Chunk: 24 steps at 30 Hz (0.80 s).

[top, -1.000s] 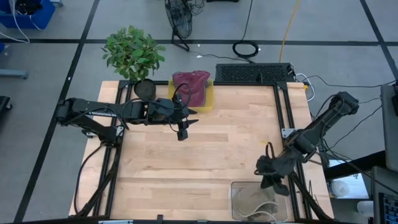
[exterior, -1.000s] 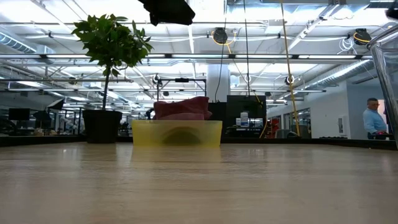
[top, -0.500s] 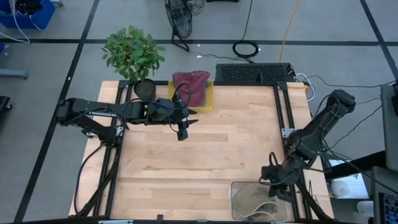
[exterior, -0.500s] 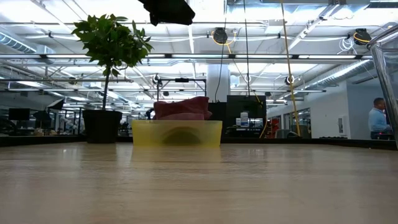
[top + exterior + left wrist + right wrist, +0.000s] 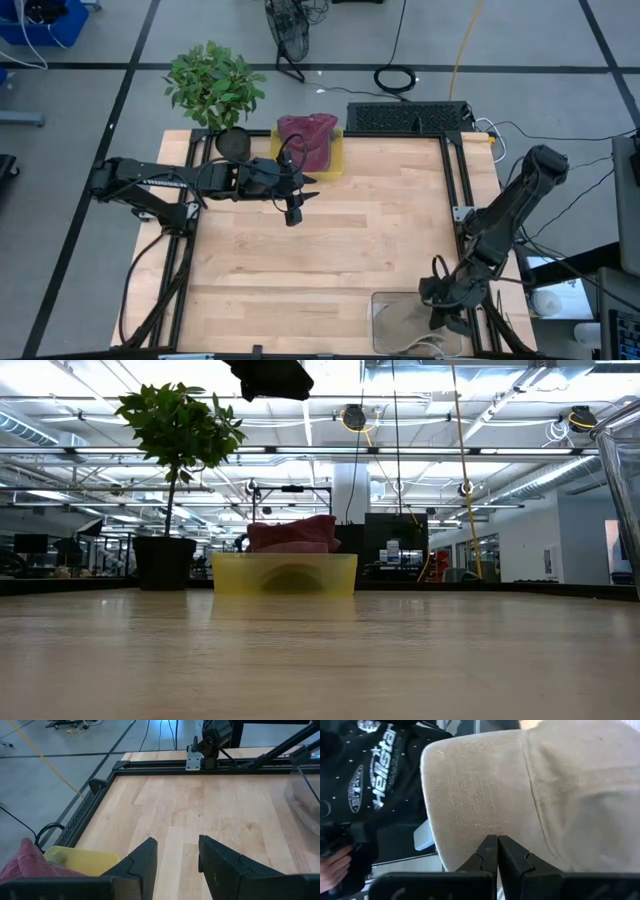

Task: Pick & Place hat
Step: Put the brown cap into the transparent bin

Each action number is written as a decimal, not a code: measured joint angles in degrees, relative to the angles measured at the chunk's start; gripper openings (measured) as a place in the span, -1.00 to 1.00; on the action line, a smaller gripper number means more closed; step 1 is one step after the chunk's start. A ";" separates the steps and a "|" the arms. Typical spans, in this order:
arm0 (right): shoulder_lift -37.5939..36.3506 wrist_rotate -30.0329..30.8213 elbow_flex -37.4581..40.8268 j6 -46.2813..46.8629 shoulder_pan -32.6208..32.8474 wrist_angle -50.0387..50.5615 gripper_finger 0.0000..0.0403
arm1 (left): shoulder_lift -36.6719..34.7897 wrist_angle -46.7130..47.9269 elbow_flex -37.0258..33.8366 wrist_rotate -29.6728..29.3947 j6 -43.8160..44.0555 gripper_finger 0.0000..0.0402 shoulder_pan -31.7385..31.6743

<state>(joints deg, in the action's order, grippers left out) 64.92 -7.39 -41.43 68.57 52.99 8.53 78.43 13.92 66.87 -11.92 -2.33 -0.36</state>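
the desk (image 5: pixel 330 240) filled the centre of the high view. a potted plant (image 5: pixel 213 88) stood at its upper left corner. a clear bin (image 5: pixel 400 322) sat at the lower right edge, with a beige hat (image 5: pixel 520 790) inside. a yellow tray (image 5: pixel 338 150) at the upper middle held a maroon hat (image 5: pixel 308 137). the left tool (image 5: pixel 292 210) hovered just below the tray, its fingers (image 5: pixel 140 865) parted over bare wood and holding nothing. the right tool (image 5: pixel 447 312) was lowered at the bin's right side; in the right wrist view its fingers (image 5: pixel 487 852) were closed together against the beige hat's cloth.
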 joint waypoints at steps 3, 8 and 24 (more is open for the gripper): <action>2.24 -0.14 0.00 -1.63 -0.20 -4.29 -1.00 | 0.00 0.00 0.00 0.00 0.00 -0.27 0.00; 5.76 -0.19 0.00 -1.33 -0.50 -8.57 -1.00 | 0.00 -0.69 0.00 0.00 -0.42 -0.27 0.00; 9.92 4.61 -0.02 -4.01 -2.23 -17.28 -1.00 | -0.02 -4.75 0.00 1.95 -4.66 -0.27 -1.72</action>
<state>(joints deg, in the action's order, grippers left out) 74.84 -2.77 -41.45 64.56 50.76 -8.75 78.41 9.17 66.87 -9.98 -6.98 -2.08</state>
